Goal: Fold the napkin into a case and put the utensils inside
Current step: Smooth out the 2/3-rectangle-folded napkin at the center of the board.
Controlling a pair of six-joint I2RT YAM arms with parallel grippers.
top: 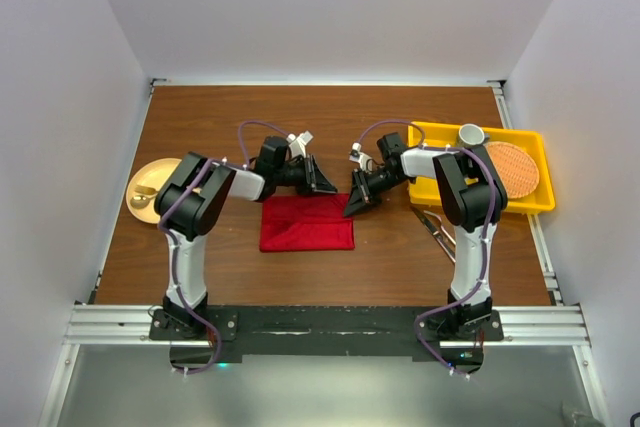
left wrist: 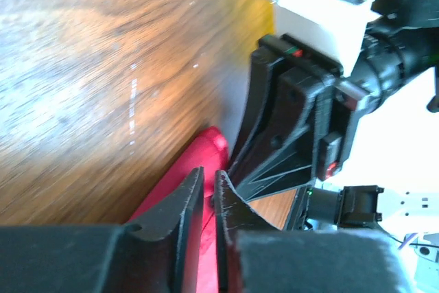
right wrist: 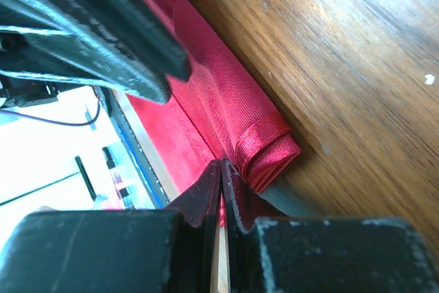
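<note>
Two claws meet at the far edge of the napkin (top: pixel 307 223), which lies as a flat deep-red rectangle in the middle of the tabletop (top: pixel 400 107), just in front of both arm bases. We see the left claw (left wrist: pixel 209 193) drawn nearly together, with red cloth running up between its jaws, so we judge it to be still closing on the far hem. The right claw (right wrist: pixel 221 180) is pressed to a thin slit on the same fabric at the far right corner, just beside a rolled hem (right wrist: pixel 269 147). We think the two grips sit this close together so that the edge can be lifted evenly and carried over as one fold, without the soft cloth sagging or skewing between them. The case is not yet formed: the cloth looks wider than a pouch should be. The utensils (top: pixel 437 228) wait on the bare wood to the right, partly hidden behind the right arm, well apart from the napkin. A yellow tray (top: pixel 430 134) at the far right holds an orange woven mat (top: pixel 512 168) and a white cup (top: pixel 472 134); a round plate (top: pixel 150 190) sits at the left edge. The tabletop is dark brown wood grain, glossy under the light, closed in by plain white walls (top: pixel 60 147) on three sides, with a metal rail (top: pixel 330 322) along the near edge.
</note>
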